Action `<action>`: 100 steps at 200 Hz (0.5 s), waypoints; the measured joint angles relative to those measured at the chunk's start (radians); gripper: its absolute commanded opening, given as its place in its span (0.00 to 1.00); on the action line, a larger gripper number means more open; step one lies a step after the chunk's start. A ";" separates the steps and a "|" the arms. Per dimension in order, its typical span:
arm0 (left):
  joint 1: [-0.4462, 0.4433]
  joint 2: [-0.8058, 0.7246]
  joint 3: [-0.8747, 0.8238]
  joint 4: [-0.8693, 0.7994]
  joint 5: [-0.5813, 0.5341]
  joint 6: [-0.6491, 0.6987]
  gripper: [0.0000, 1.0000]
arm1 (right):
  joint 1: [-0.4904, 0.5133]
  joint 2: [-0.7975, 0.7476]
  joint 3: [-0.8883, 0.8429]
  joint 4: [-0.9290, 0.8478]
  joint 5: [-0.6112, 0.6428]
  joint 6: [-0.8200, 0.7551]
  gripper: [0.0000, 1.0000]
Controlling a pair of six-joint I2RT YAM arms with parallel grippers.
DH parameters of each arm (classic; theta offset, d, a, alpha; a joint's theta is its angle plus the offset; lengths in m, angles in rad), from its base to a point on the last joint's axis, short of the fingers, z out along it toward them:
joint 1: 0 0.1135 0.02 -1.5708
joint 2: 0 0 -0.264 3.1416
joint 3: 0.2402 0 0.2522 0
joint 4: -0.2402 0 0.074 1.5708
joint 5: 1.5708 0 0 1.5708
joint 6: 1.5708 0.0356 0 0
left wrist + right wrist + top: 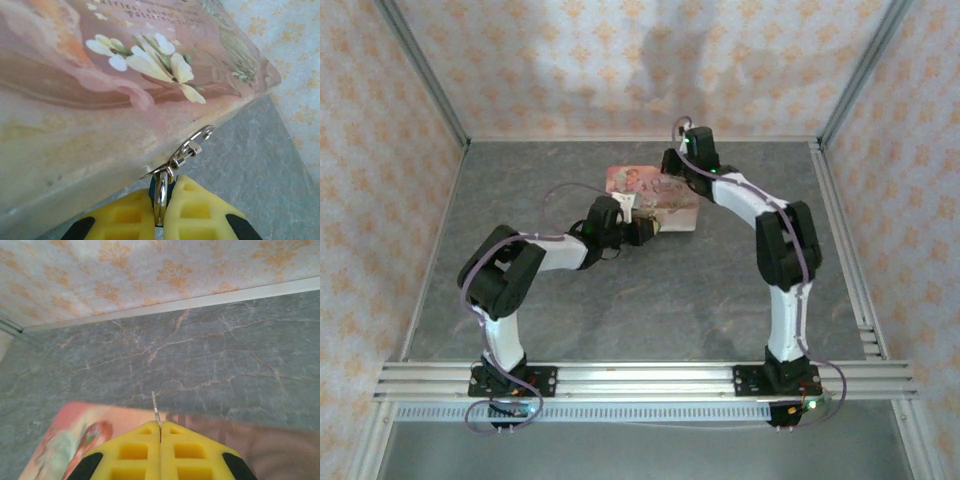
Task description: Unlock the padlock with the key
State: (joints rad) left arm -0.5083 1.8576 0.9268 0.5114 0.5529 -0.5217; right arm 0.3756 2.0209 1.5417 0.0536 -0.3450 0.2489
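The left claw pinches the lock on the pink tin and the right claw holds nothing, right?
Not nothing: the right gripper is shut on the key, as the right wrist view shows. The left gripper does pinch the padlock on the pink tin.

Two robot arms are reaching over one grey table (670, 300): one left arm (520, 270) and one right arm (782, 240). Two grippers are showing, one left gripper (161, 200) and one right gripper (160, 432), each presenting two yellow fingers, making four. One pink tin box (638, 184) is lying there, bearing one metal clasp (192, 145). One padlock (160, 194) and one thin key (156, 412) are appearing too.
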 measured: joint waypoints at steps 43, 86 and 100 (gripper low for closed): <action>0.018 -0.004 0.061 -0.142 0.089 0.009 0.00 | -0.007 -0.266 -0.323 0.133 -0.060 0.069 0.00; 0.051 -0.003 0.111 -0.250 0.185 0.017 0.00 | -0.025 -0.441 -0.602 0.250 -0.148 0.150 0.00; 0.065 -0.003 0.123 -0.273 0.220 0.012 0.00 | -0.026 -0.483 -0.694 0.306 -0.180 0.188 0.00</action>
State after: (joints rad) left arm -0.4435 1.8542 1.0496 0.2382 0.7727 -0.5095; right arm 0.3496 1.5379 0.8474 0.3592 -0.5255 0.4366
